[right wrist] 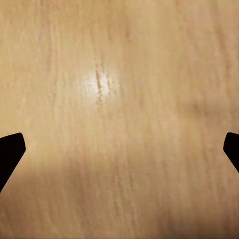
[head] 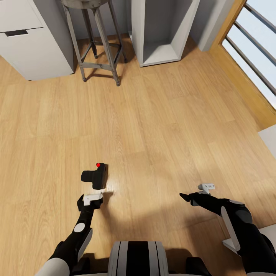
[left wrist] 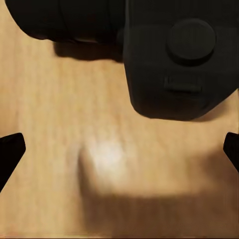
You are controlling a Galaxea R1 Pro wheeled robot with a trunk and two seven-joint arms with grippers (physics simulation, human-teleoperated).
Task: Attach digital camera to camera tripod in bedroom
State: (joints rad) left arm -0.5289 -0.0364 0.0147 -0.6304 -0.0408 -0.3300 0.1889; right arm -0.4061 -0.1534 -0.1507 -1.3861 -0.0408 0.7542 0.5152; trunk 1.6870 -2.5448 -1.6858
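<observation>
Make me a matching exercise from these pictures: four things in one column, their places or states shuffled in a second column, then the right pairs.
Things
1. digital camera
2. left gripper
3. right gripper
4. stool

Places or states
A. open over bare wood floor, nothing between its fingers
B. stands by the grey cabinet at the far end of the floor
C. lies on the floor, red dot on top
D. open, just short of the camera

Pairs: 1-C, 2-D, 3-A, 4-B
</observation>
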